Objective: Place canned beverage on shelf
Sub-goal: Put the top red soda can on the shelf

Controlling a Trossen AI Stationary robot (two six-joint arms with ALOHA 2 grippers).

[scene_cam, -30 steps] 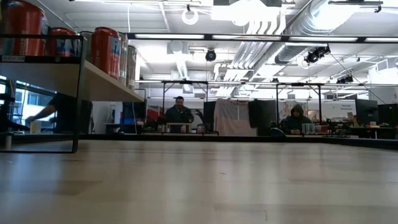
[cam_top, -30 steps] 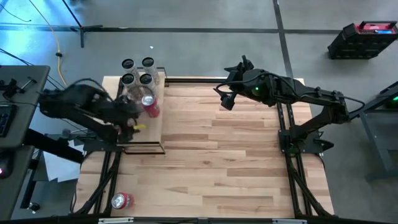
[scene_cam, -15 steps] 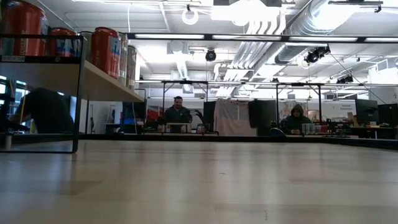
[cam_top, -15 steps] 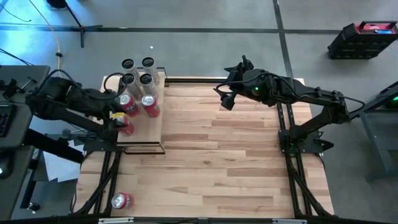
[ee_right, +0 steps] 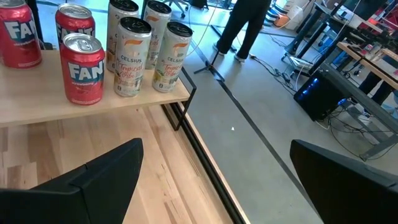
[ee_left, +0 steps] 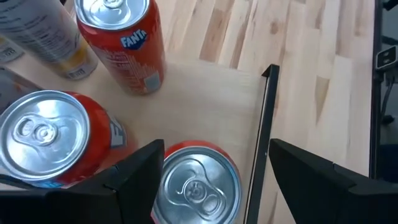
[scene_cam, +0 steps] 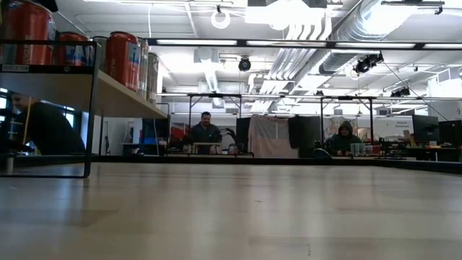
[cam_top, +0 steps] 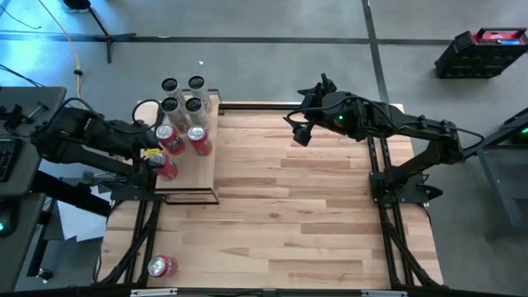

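Note:
The shelf point(cam_top: 206, 169) is a pale board in a black frame at the table's far left. Slim Celsius cans point(cam_top: 183, 92) stand at its far end. In front of them stand three red Fanta cans point(cam_top: 198, 139), point(cam_top: 167, 138), point(cam_top: 166, 168), each upright on its base. My left gripper point(cam_top: 153, 157) is open at the shelf's left edge, and the nearest red can point(ee_left: 196, 183) shows between and below its fingers, untouched as far as I can see. My right gripper point(cam_top: 295, 132) hangs open over the table's far middle. Another red can point(cam_top: 161, 266) stands upright near the front left corner.
The shelf's near half point(ee_left: 205, 106) is bare wood but for a red can at the left, bounded by its black frame rail point(ee_left: 261, 130). The tabletop point(cam_top: 305, 214) between the arms is bare planks. In the low view the shelf point(scene_cam: 108, 90) stands raised at the left, and people sit at benches far behind.
My left gripper has drawn back from over the shelf toward the table's left edge, with its fingers as far apart as before. Two red cans that the arm had covered now show upright on the shelf. My right arm has kept still.

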